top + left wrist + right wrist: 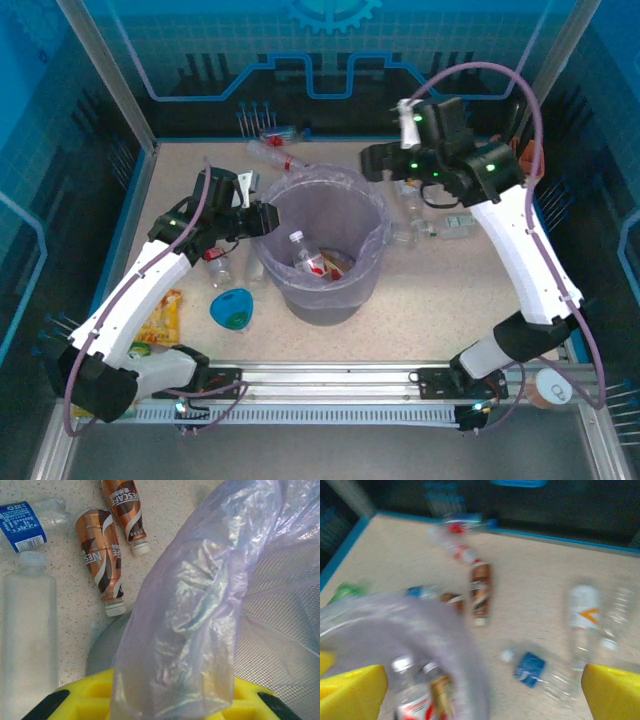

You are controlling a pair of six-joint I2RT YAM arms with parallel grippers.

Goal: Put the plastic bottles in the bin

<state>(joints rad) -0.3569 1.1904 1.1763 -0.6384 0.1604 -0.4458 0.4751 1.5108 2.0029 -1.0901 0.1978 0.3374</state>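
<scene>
Lilac bag (pixel 190 605) pinched by left hand (pixel 265 215) at bin (pixel 305 298) rim; right hand (pixel 480 687) spread wide.

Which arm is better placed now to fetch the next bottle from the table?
Right, probably. The right hand is open and empty near the bin, with loose bottles on the table just ahead. The left hand is pinching the bin's lilac bag, so it is occupied.
</scene>
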